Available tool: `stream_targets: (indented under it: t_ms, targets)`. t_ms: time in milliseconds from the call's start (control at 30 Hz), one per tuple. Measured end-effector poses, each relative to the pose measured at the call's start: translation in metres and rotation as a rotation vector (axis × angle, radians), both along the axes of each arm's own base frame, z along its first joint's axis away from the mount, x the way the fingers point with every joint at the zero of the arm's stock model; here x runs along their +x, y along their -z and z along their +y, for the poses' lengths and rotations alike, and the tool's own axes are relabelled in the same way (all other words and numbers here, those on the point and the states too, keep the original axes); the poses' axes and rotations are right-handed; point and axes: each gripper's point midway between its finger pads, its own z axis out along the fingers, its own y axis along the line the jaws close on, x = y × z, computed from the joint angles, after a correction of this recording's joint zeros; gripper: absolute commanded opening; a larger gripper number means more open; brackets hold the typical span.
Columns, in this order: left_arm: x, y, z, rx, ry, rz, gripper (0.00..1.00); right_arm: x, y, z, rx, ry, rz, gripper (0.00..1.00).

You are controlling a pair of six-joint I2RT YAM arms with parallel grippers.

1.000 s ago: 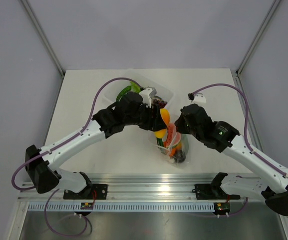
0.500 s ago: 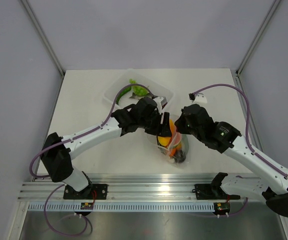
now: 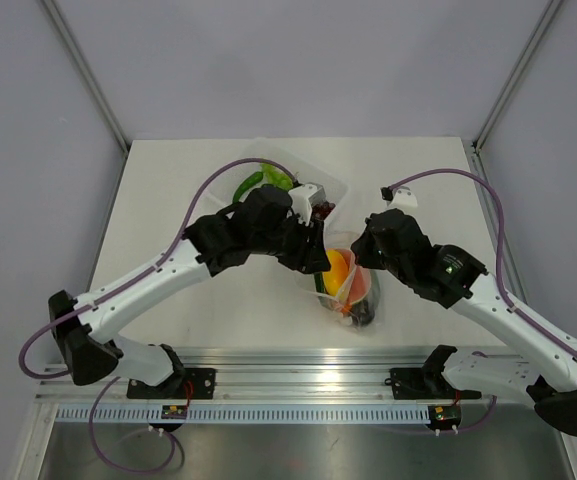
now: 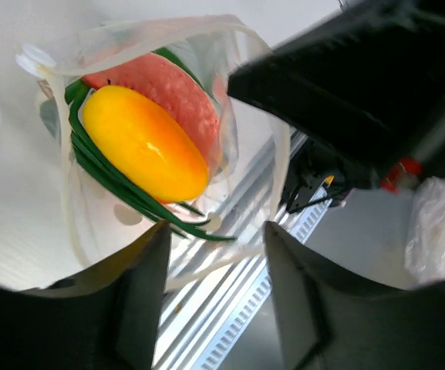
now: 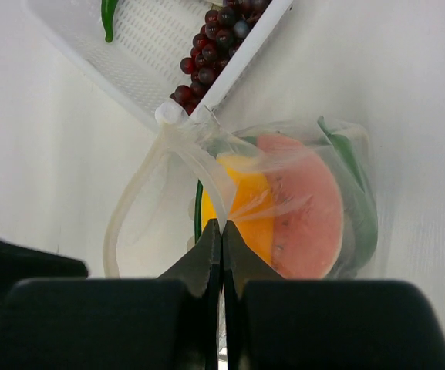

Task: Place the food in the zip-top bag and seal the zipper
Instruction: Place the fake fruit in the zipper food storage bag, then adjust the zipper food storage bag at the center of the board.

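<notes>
The clear zip-top bag [image 3: 351, 290] lies on the white table between both grippers, mouth open. Inside it are an orange-yellow fruit [image 4: 145, 142], a red watermelon slice [image 4: 172, 85] and green onion stalks [image 4: 118, 189]. My left gripper [image 4: 218, 226] stands open just at the bag's mouth. The pale zipper strip [image 4: 207, 266] runs across the gap between its fingers without being pinched. My right gripper [image 5: 222, 225] is shut on the bag's mouth edge and holds it up. Dark grapes [image 5: 210, 46] and a green pepper [image 3: 263, 180] lie in the tray.
A white rectangular tray [image 3: 336, 186] stands right behind the bag, its corner touching the bag's mouth. The left arm reaches across in front of the tray. The metal rail [image 3: 308, 382] with the arm bases runs along the near table edge.
The left gripper carried the orange-yellow fruit from above the bag down into its mouth and let go. The fruit now lies inside the bag. The right gripper has kept its hold.
</notes>
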Motion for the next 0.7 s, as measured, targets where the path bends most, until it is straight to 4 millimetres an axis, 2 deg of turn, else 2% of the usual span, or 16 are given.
stream_targets:
  t_ms: [33,100,133,233,367,567,700]
  targets:
    - [-0.003,-0.006,0.006,-0.002,0.005,-0.017,0.29,0.0,0.0,0.0,0.0,0.0,0.0,0.0]
    - [-0.006,-0.015,0.016,-0.002,0.0,-0.045,0.19,0.0,0.0,0.0,0.0,0.0,0.0,0.0]
    - [-0.008,-0.019,0.023,0.005,-0.008,-0.058,0.11,0.0,0.0,0.0,0.0,0.0,0.0,0.0]
    - [-0.005,-0.023,0.038,0.028,-0.04,-0.089,0.05,0.0,0.0,0.0,0.001,-0.001,0.001,0.0]
    - [0.012,-0.021,0.059,0.074,-0.122,-0.112,0.07,0.0,0.0,0.0,0.001,-0.002,0.001,0.0]
    - [0.041,-0.014,0.085,0.133,-0.245,-0.131,0.18,-0.001,-0.002,-0.001,0.005,-0.001,-0.003,0.0]
    - [0.051,-0.003,0.092,0.17,-0.279,-0.114,0.29,-0.004,-0.004,-0.004,0.008,0.002,-0.004,0.0]
